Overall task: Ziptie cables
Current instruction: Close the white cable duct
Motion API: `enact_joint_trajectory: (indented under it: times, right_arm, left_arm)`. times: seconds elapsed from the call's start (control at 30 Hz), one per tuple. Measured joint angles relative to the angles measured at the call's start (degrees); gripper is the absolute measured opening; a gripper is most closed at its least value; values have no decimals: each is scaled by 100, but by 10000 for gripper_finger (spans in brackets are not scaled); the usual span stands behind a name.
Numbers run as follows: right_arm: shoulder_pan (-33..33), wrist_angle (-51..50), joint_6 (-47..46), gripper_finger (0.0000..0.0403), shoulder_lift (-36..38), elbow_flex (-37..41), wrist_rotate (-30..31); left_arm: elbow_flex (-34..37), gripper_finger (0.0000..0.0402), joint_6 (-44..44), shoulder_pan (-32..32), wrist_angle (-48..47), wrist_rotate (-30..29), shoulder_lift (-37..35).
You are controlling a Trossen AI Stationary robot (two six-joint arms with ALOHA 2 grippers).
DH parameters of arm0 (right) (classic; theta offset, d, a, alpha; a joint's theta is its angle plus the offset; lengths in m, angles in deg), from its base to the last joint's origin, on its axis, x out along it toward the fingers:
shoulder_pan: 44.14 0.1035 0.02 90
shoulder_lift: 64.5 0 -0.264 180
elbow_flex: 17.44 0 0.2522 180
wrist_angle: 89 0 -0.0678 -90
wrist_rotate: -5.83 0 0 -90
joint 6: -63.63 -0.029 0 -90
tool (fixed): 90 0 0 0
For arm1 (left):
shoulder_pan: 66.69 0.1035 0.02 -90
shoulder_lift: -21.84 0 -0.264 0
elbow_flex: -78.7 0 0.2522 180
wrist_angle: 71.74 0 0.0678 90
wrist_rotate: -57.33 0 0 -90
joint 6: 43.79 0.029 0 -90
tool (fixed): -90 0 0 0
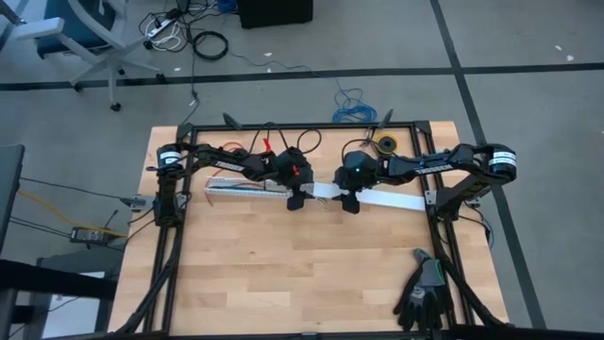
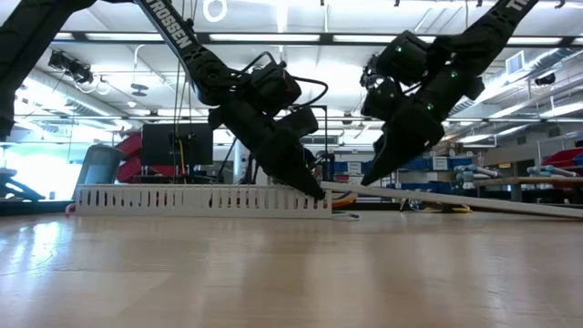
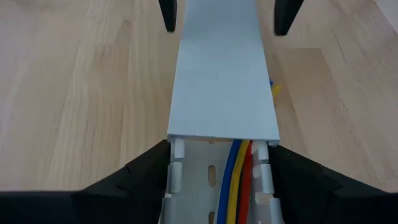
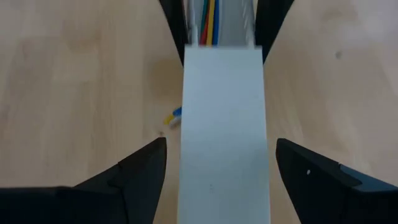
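Blue, yellow and red cables [image 3: 235,180] lie lengthwise inside the slotted white channel [image 3: 193,186], near the table's far side; a few loose ends [image 4: 172,117] poke out beside it. A flat white cover [image 3: 221,74] sits partly over the channel, one end resting on it. Left gripper [image 3: 217,177] straddles the channel's open end, fingers set close against its walls. Right gripper [image 4: 221,168] straddles the cover, fingers spread wide and clear of it, holding nothing. No ziptie visible. Judgement: cables are laid in; covering looks under way, tying not started.
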Motion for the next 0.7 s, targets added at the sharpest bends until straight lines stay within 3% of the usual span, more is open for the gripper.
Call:
enact_joint_trajectory:
  times: [0.27, 0.7]
  right_arm:
    - [0, -2, 3, 287, 272, 0, 24]
    - [-1, -15, -2, 281, 478, 0, 149]
  left_arm:
    - [9, 294, 20, 0, -130, -95, 9]
    - [7, 295, 177, 13, -436, -129, -228]
